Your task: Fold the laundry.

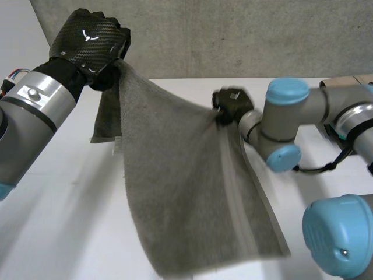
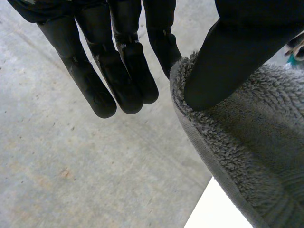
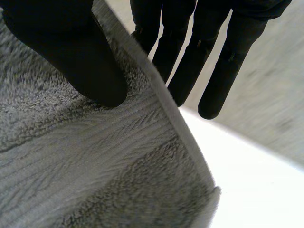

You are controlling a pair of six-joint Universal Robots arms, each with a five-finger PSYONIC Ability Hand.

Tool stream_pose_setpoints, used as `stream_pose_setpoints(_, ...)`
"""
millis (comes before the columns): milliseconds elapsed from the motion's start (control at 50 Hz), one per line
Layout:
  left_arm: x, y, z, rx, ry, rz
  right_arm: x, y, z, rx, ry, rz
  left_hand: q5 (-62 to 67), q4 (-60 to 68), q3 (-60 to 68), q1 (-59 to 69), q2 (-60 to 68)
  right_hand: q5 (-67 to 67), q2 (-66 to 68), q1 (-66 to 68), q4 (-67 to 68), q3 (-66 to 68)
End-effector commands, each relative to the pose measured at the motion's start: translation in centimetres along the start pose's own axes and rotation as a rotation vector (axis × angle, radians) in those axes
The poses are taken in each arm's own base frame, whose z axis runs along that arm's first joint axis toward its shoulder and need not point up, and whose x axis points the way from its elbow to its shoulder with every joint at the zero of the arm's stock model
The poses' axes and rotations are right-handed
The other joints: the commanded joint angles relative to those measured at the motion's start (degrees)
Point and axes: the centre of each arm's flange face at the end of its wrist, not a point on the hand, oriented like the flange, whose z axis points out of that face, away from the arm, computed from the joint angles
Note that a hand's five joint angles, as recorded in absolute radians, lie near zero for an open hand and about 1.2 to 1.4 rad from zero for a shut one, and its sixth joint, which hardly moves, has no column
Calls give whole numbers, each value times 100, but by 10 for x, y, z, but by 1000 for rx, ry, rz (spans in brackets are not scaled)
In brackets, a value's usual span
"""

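Towel [image 1: 186, 192], grey terry, hangs up off the white table [image 1: 58, 233], stretched between both hands. Left hand [image 1: 93, 41] is raised high at one top corner. Its wrist cam shows the thumb [image 2: 223, 61] pressing the hem against the nearest of its straight fingers [image 2: 123, 71], so it's a pinch. Right hand [image 1: 230, 105] sits lower, near the table's middle, pinching the top edge too, thumb [image 3: 80, 61] on the pile with straight fingers [image 3: 223, 61] behind the hem. The rest drapes down in front, concrete wall [image 1: 233, 35] behind.
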Motion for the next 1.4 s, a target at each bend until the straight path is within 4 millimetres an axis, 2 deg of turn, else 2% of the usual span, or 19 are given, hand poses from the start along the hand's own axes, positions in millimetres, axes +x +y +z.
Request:
stream_pose_setpoints(20, -31, 16, 42, 43, -97, 49, 45, -135, -20, 343, 191, -171, 1322, 1115, 1197, 1338, 1162, 1327, 1210, 1408, 1155, 1201)
stream_pose_setpoints(40, -43, 11, 52, 65, -145, 58, 51, -165, -29, 447, 228, -212, 1322, 1115, 1197, 1338, 1162, 1327, 1210, 1408, 1155, 1201)
stream_pose_setpoints(120, -66, -10, 70, 98, -274, 64, 59, -217, -57, 637, 295, -256, 1322, 1115, 1197, 1338, 1162, 1327, 1210, 1408, 1155, 1201)
stream_pose_setpoints(220, -72, -36, 76, 118, -347, 47, 62, -236, -85, 717, 336, -277, 1322, 1115, 1197, 1338, 1162, 1327, 1210, 1408, 1155, 1201)
stream_pose_setpoints(280, -64, -38, 74, 98, -332, 37, 62, -222, -96, 641, 338, -280, 1322, 1115, 1197, 1338, 1162, 1327, 1210, 1408, 1155, 1201)
stream_pose_setpoints(340, -54, -26, 70, 49, -294, 29, 63, -199, -101, 543, 334, -276, 1322, 1115, 1197, 1338, 1162, 1327, 1210, 1408, 1155, 1201)
stream_pose_setpoints(440, -22, 23, 57, -65, -174, 29, 54, -128, -111, 271, 277, -249, 1322, 1115, 1197, 1338, 1162, 1327, 1210, 1408, 1155, 1201)
stream_pose_setpoints(500, -5, 48, 48, -112, -112, 27, 47, -94, -116, 162, 238, -235, 1322, 1115, 1197, 1338, 1162, 1327, 1210, 1408, 1155, 1201)
stream_pose_setpoints(520, 4, 67, 42, -144, -78, 24, 42, -71, -118, 91, 213, -224, 1322, 1115, 1197, 1338, 1162, 1327, 1210, 1408, 1155, 1201)
stream_pose_setpoints(580, 21, 95, 32, -197, -29, 9, 34, -36, -121, -2, 176, -214, 1322, 1115, 1197, 1338, 1162, 1327, 1210, 1408, 1155, 1201)
stream_pose_setpoints(600, 30, 114, 26, -232, 1, -5, 30, -18, -121, -45, 155, -215, 1322, 1115, 1197, 1338, 1162, 1327, 1210, 1408, 1155, 1201)
stream_pose_setpoints(660, 48, 151, 15, -310, 53, -20, 26, 12, -120, -115, 129, -227, 1322, 1115, 1197, 1338, 1162, 1327, 1210, 1408, 1155, 1201)
stream_pose_setpoints(740, 61, 178, 7, -386, 100, -22, 23, 28, -120, -163, 116, -237, 1322, 1115, 1197, 1338, 1162, 1327, 1210, 1408, 1155, 1201)
stream_pose_setpoints(900, 45, 197, 6, -467, 73, -47, 21, 20, -125, -152, 119, -208, -2268, -2474, -2392, -2252, -2428, 1327, 1210, 1408, 1155, 1201)
stream_pose_setpoints(1020, 43, 201, -1, -522, 75, -100, 28, 7, -129, -123, 144, -187, -3283, -3489, -3407, -3267, -3443, 1327, 1210, 1408, 1155, 1201)
stream_pose_setpoints(1060, 43, 200, -6, -545, 75, -145, 29, 3, -130, -116, 149, -181, -4208, -4414, -4332, -4192, -4368, 1327, 1210, 1408, 1155, 1201)
stream_pose_setpoints(1200, 39, 178, -15, -571, 50, -279, 40, -8, -129, -93, 196, -182, -5420, -5627, -5545, -5405, -5580, 1327, 1210, 1408, 1155, 1201)
stream_pose_setpoints(1300, 44, 164, -19, -589, 46, -342, 49, -23, -133, -81, 235, -169, -5489, -5695, -5613, -5473, -5649, 1327, 1210, 1408, 1155, 1201)
stream_pose_setpoints(1400, 62, 153, -22, -614, 53, -413, 46, -36, -139, -72, 225, -141, -5624, -5830, -5748, -5608, -5784, 1327, 1210, 1408, 1155, 1201)
